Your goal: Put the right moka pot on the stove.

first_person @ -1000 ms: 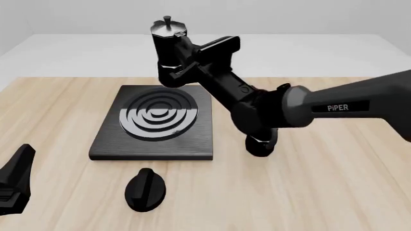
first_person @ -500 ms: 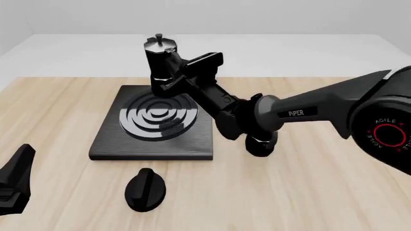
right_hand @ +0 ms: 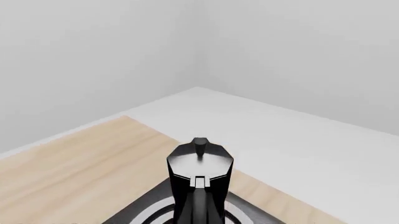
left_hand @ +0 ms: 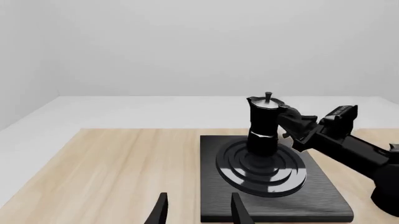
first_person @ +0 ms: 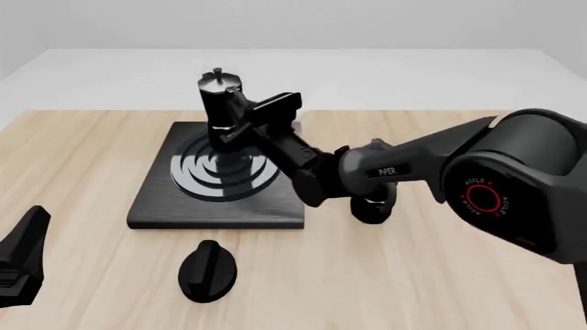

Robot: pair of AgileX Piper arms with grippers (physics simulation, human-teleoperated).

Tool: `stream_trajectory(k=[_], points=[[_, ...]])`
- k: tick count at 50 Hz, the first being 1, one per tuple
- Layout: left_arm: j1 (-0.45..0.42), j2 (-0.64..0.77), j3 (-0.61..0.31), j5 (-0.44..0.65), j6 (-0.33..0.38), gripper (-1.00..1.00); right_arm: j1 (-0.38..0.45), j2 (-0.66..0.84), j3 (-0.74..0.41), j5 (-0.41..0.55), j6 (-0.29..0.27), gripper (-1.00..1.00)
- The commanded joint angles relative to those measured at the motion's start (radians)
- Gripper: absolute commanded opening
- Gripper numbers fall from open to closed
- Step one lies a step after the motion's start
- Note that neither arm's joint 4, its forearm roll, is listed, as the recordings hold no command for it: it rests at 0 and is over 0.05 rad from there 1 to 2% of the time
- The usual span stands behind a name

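Pale wood covers the worktop [first_person: 440, 275], which carries a black stove [first_person: 156, 203]. Over its rings, the right tool [first_person: 240, 125] grips a moka pot [first_person: 220, 110] by the handle, upright. Well back from the stove, the left tool [left_hand: 198, 211] is parted and holds nothing; a round knob [first_person: 207, 269] lies beside it.

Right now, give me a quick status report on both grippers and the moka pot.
Right gripper shut on the right moka pot, upright over the stove rings. Left gripper open, idle. Nothing in the way.
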Motion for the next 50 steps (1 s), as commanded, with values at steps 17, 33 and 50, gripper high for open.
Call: stream_trajectory(k=[17,33,50], points=[[0.0,0.0,0.0,0.0,0.0,1.0,-0.011,0.083,-0.107,0.009,0.037,-1.0],[0.0,0.0,0.0,0.0,0.0,1.0,-0.022,0.11,-0.098,0.017,0.055,-1.0],[0.0,0.0,0.0,0.0,0.0,1.0,-0.024,0.084,-0.054,0.037,0.022,1.0]])
